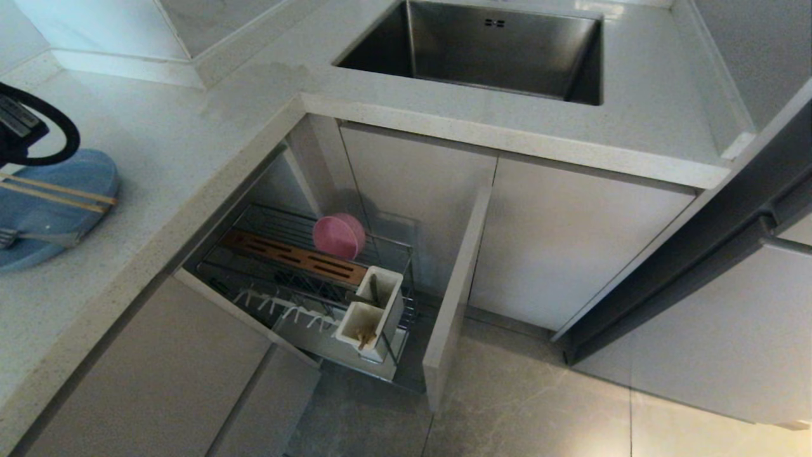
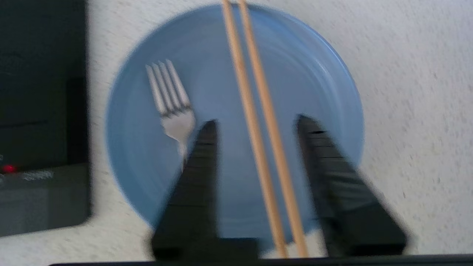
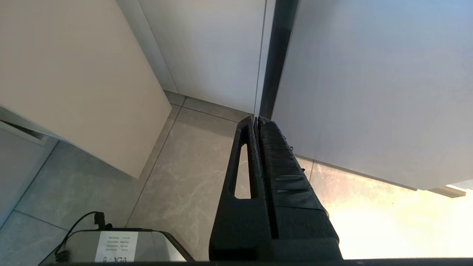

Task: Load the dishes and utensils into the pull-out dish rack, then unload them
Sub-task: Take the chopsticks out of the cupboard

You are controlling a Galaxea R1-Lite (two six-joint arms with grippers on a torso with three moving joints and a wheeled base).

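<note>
The blue plate (image 1: 57,222) lies on the counter at the far left, with the chopsticks (image 1: 57,193) and a fork (image 1: 38,238) lying on it. My left gripper (image 2: 257,121) hovers over the plate (image 2: 314,74), open. Its fingers stand either side of the chopsticks (image 2: 251,92) and clear of them. The fork (image 2: 173,107) lies just beside one finger. The pull-out dish rack (image 1: 273,219) is drawn out below the counter. The pink bowl (image 1: 339,236) stands on edge at its wooden strip (image 1: 298,257). My right gripper (image 3: 256,119) is shut on nothing, well above the floor.
The rack's white utensil box (image 1: 380,304) holds a slim grey handle in the far compartment and something light brown in the near one. The rack's front panel (image 1: 453,298) juts out to its right. A steel sink (image 1: 495,51) is set into the counter behind.
</note>
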